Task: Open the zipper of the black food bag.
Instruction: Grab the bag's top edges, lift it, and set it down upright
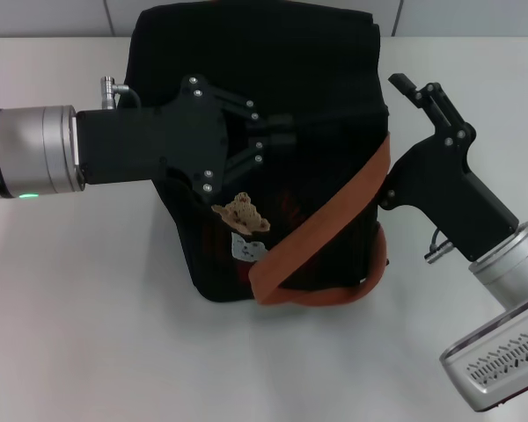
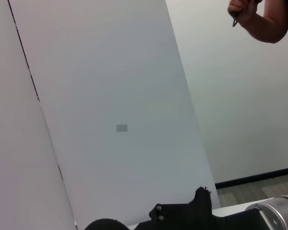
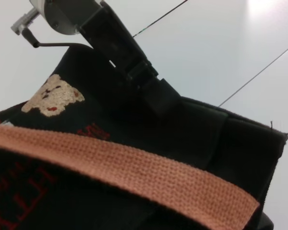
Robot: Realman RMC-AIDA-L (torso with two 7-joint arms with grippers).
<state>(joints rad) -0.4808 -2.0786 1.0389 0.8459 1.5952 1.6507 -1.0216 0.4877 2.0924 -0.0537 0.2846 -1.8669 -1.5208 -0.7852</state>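
The black food bag [image 1: 317,70] stands in the middle of the white table, and shows close up in the right wrist view [image 3: 221,139]. An orange-brown handle [image 1: 334,211] lies slanted across its front, beside a tan bear patch [image 1: 244,211] and a pale grey one [image 1: 246,249]. My left gripper [image 1: 286,132] reaches in from the left, its fingers drawn together on the bag's top [image 3: 165,103]. The zipper's pull is hidden under them. At the bag's right side, my right gripper [image 1: 418,88] stands open and holds nothing.
Bare white table [image 1: 88,308] lies to the left of the bag and in front of it. The left wrist view looks at a pale wall, with a person's hand [image 2: 259,19] high up and my right arm's black gripper body [image 2: 197,213] low down.
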